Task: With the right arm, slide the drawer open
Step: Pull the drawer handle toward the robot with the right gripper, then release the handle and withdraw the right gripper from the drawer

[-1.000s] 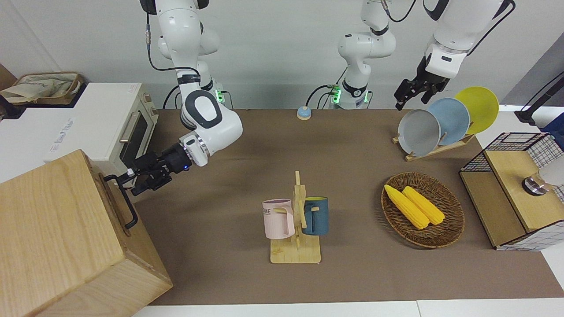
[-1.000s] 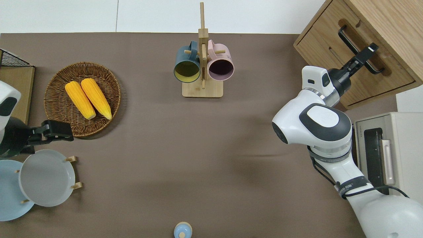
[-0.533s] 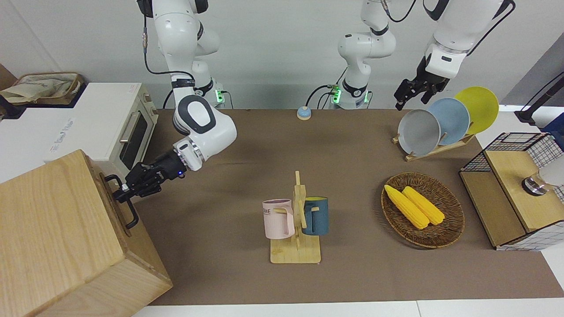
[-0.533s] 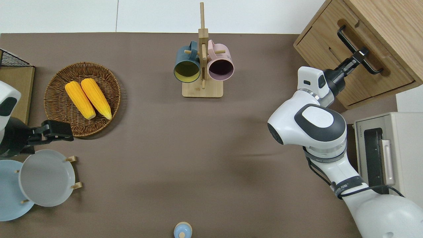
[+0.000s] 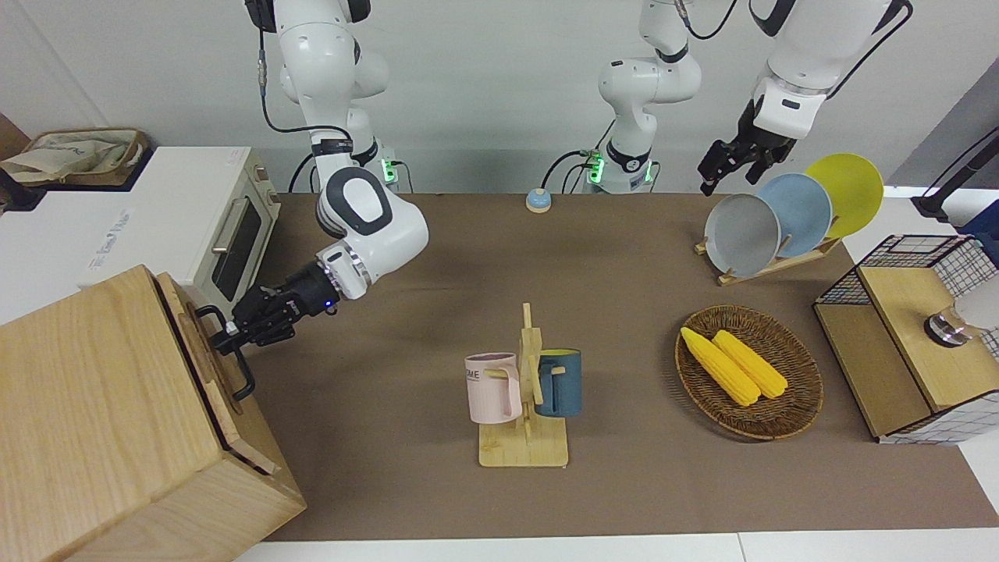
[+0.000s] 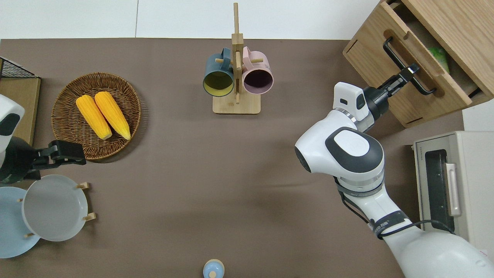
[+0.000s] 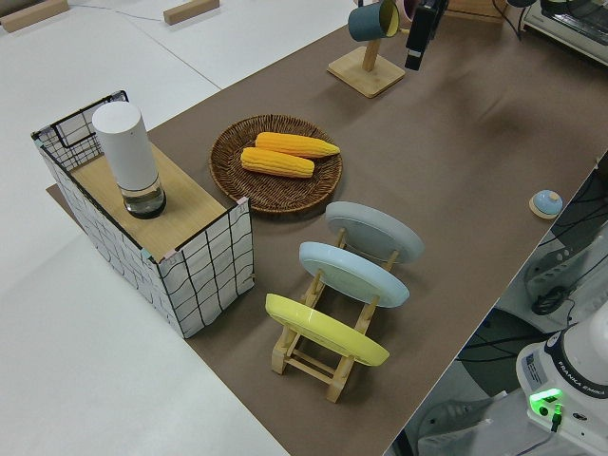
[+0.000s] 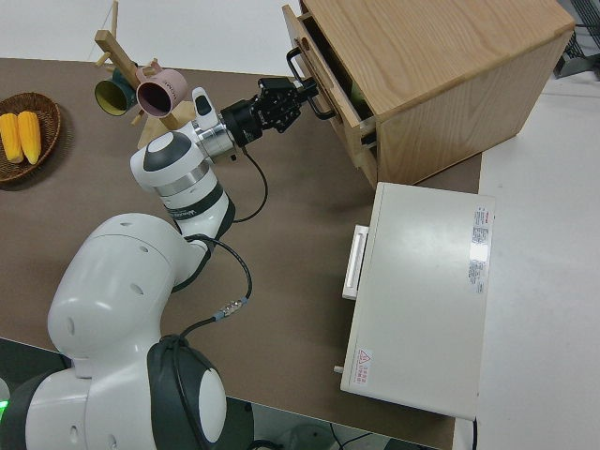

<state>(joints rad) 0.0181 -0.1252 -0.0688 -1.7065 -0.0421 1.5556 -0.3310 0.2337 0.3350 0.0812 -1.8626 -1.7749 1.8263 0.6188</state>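
Note:
The pale-wood drawer (image 6: 432, 77) stands partly pulled out of the light-wood cabinet (image 5: 94, 406) at the right arm's end of the table. A gap behind its front panel shows the inside, with something green (image 6: 438, 54) in it. My right gripper (image 6: 411, 71) is shut on the drawer's black bar handle (image 6: 393, 52), near the bar's end nearer the robots. The grip also shows in the front view at the right gripper (image 5: 226, 337) and in the right side view at the right gripper (image 8: 298, 94). The left gripper (image 5: 722, 168) is parked, open and holding nothing.
A white toaster oven (image 6: 447, 185) stands beside the cabinet, nearer the robots. A mug rack (image 6: 236, 77) with two mugs sits mid-table. A wicker basket (image 6: 65, 96) with corn, a plate rack (image 5: 773, 265) and a wire basket (image 5: 913, 336) are toward the left arm's end.
The right gripper moved onto the handle, shut on it, and drew it toward the middle of the table. The drawer slid out, opening a gap behind its front.

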